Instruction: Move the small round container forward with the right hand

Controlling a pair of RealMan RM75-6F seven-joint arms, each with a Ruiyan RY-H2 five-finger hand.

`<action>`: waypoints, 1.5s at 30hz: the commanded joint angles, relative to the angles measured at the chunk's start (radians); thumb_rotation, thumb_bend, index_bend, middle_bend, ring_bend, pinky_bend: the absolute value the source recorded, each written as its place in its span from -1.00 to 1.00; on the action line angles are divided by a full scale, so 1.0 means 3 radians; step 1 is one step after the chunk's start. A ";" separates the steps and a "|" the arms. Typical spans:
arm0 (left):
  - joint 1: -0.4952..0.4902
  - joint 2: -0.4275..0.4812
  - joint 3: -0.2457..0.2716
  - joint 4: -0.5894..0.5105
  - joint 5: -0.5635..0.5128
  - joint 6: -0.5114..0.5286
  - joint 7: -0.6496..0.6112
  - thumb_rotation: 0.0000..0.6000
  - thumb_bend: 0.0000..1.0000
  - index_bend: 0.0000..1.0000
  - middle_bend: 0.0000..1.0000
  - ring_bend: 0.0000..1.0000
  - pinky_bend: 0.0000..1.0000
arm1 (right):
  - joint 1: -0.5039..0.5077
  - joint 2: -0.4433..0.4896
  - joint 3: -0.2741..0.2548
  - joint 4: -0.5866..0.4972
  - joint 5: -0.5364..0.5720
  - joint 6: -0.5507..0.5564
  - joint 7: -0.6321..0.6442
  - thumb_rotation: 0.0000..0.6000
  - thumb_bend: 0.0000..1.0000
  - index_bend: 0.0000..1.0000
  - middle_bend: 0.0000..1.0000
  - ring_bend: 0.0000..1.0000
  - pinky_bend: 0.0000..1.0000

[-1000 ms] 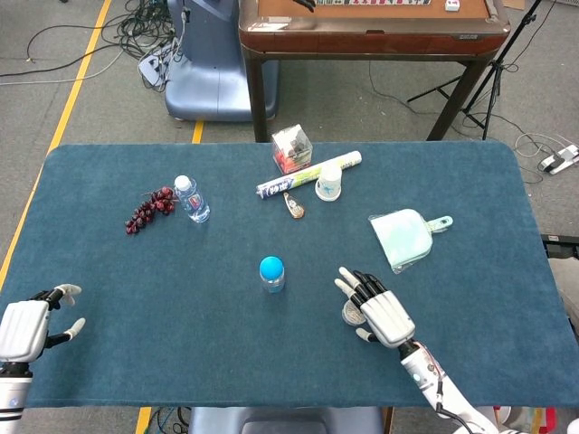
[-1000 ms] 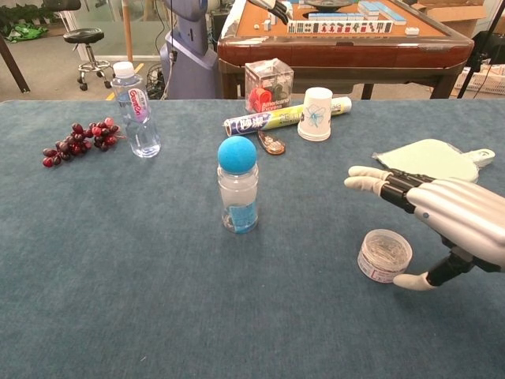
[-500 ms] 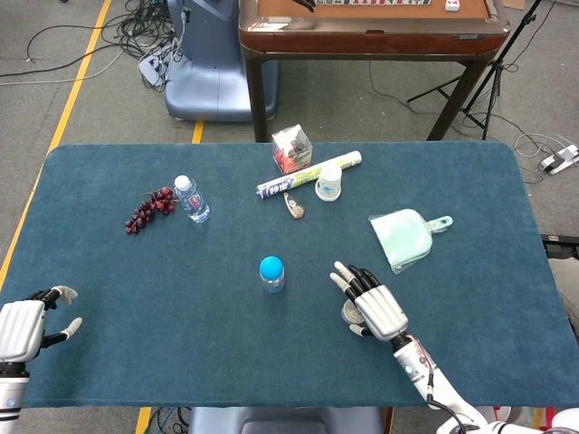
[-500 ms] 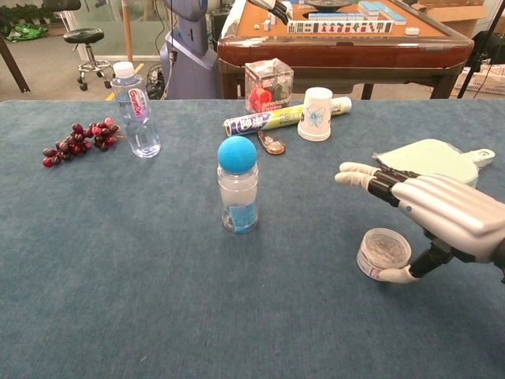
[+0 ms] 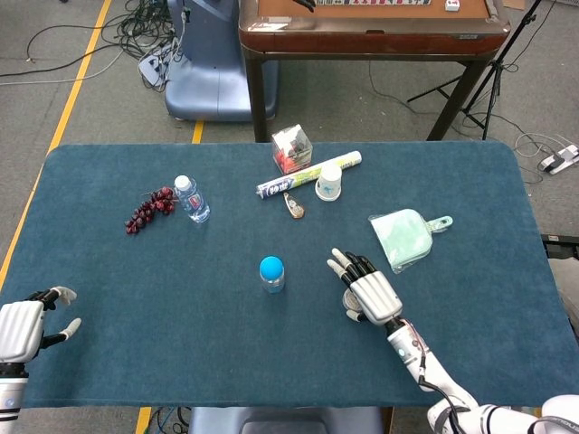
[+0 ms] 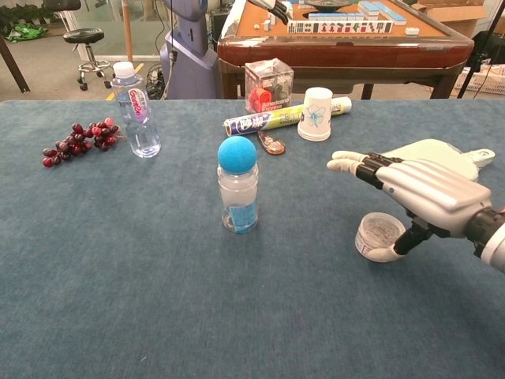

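Small round container — clear plastic, low and lidded, lying on the blue felt table at its near right, well apart from the other items. Right hand — white and black, fingers stretched out flat above the container, thumb hooked around its near side and touching the wall; nothing is clamped, the hand cups rather than grips.

Step in hand, as judged: pushing the container away from the robot. To do it well, keep the thumb low against the wall and centred behind it, so the tub slides straight and does not spin out sideways; keep the palm clear of the lid to avoid pressing it into the felt. Path ahead passes left of the pale green dustpan.

Left hand — idle at the near left table edge, fingers loosely apart, holding nothing.

Also present: blue-capped clear bottle, white paper cup.
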 commanded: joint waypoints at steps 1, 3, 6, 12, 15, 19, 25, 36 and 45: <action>0.0000 0.0002 -0.0001 -0.0003 -0.0002 -0.0001 -0.0002 1.00 -0.54 -0.11 -0.02 0.02 0.33 | 0.0043 -0.0010 0.0030 0.0015 0.0040 -0.0040 -0.0032 1.00 -1.00 -0.93 -1.00 -1.00 -0.71; 0.0001 0.0005 -0.0003 -0.0004 -0.0005 -0.0003 -0.0004 1.00 -0.54 -0.11 -0.01 0.02 0.33 | 0.0073 -0.0015 0.0052 0.0018 0.0072 -0.0066 -0.0049 1.00 -1.00 -0.93 -1.00 -1.00 -0.71; 0.0002 0.0006 -0.0003 -0.0005 -0.0010 -0.0006 -0.0003 1.00 -0.54 -0.11 -0.02 0.02 0.33 | 0.0094 -0.0010 0.0054 -0.0006 0.0101 -0.0086 -0.0065 1.00 -1.00 -0.93 -1.00 -1.00 -0.71; 0.0000 0.0006 0.0000 0.0000 -0.0017 -0.0022 0.0008 1.00 -0.54 -0.11 -0.01 0.02 0.33 | 0.0057 0.0056 -0.0041 -0.0109 0.0075 -0.0027 -0.0126 1.00 -1.00 -0.93 -1.00 -1.00 -0.72; 0.0001 0.0007 0.0001 -0.0006 -0.0013 -0.0019 0.0016 1.00 -0.54 -0.11 -0.01 0.02 0.33 | 0.0029 0.0104 -0.0075 -0.0167 0.0072 0.0011 -0.0166 1.00 -1.00 -0.93 -1.00 -1.00 -0.71; -0.0002 0.0002 0.0005 -0.0004 -0.0014 -0.0031 0.0036 1.00 -0.54 -0.11 -0.01 0.02 0.33 | 0.0001 0.0162 -0.0098 -0.0213 0.0090 0.0045 -0.0195 1.00 -1.00 -0.93 -1.00 -1.00 -0.71; -0.0003 0.0002 0.0005 -0.0007 -0.0018 -0.0035 0.0054 1.00 -0.54 -0.11 -0.01 0.02 0.33 | 0.0001 0.0195 -0.0086 -0.0199 0.0152 0.0033 -0.0218 1.00 -1.00 -0.93 -1.00 -1.00 -0.71; -0.0001 0.0007 0.0003 -0.0011 -0.0034 -0.0048 0.0058 1.00 -0.54 -0.11 -0.01 0.02 0.33 | 0.0110 0.0101 0.0017 -0.0001 0.0267 -0.0075 -0.0165 1.00 -1.00 -0.93 -1.00 -1.00 -0.71; 0.0002 0.0012 -0.0001 -0.0010 -0.0066 -0.0072 0.0064 1.00 -0.54 -0.11 -0.01 0.02 0.33 | 0.0328 -0.0034 0.0155 0.0215 0.0377 -0.0278 -0.0222 1.00 -1.00 -0.93 -1.00 -1.00 -0.71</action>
